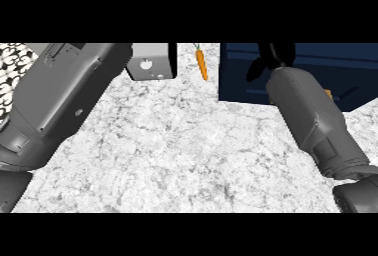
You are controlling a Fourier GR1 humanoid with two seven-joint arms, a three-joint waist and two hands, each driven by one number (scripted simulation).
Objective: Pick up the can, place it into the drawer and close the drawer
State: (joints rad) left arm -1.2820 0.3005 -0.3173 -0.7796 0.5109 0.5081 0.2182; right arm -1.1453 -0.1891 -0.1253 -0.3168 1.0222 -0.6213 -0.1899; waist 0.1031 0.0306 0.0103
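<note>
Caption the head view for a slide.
Right hand over the dark blue drawer; a carrot lies on the marble counter alongside.

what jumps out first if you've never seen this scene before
Two big grey forearms dominate: the left forearm fills the left side, and the right forearm leads up to the black right hand at the dark blue drawer, top right. A bright orange carrot lies between them at top centre on the white marble counter.
</note>
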